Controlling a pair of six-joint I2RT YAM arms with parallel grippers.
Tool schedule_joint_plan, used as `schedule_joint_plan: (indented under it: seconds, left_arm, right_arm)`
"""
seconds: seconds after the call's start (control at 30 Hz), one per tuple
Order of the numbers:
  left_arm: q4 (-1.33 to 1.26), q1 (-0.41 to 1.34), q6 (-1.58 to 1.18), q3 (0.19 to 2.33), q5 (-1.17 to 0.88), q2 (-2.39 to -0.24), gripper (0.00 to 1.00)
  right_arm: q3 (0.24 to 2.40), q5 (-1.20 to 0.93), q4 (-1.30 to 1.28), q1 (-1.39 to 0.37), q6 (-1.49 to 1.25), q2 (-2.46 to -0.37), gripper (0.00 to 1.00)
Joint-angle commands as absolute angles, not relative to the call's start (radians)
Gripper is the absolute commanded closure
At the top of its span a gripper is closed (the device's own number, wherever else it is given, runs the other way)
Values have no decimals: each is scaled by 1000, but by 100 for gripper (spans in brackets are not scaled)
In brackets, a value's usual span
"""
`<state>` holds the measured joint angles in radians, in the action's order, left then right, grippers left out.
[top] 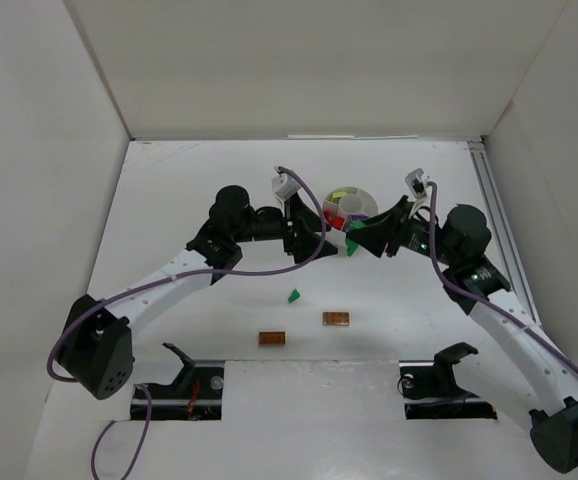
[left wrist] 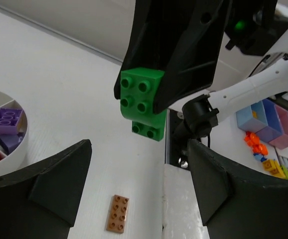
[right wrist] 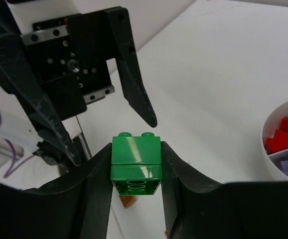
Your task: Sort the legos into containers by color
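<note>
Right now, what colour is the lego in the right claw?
The lego is green, best seen in the right wrist view.

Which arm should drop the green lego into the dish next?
Right. The right claw is shut on the green lego, and the white dish sits just beside it. The left claw is open and empty, only facing the lego.

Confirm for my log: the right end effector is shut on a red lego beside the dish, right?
No, the lego is green, not red; the right wrist view shows it. The right end effector is shut on it beside the dish.
</note>
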<state>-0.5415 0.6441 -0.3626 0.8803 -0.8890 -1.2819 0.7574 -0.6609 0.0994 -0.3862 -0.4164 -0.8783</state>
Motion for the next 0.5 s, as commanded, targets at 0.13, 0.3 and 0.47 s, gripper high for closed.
schedule_joint_plan:
  seconds: [0.13,0.3,0.47]
  left_arm:
    - [-853,655,-520,871,-980,-1333,26]
    - [-899,655,-538,882,-980,-1351,26]
    - [-899,664,-552,916,-989,-1387,30]
  right_arm:
    - [680,-615,457,-380,-695,-808,98]
    - [670,-580,529,-416,-730,-830,98]
    - [681,-558,560,-454,-730,-873,98]
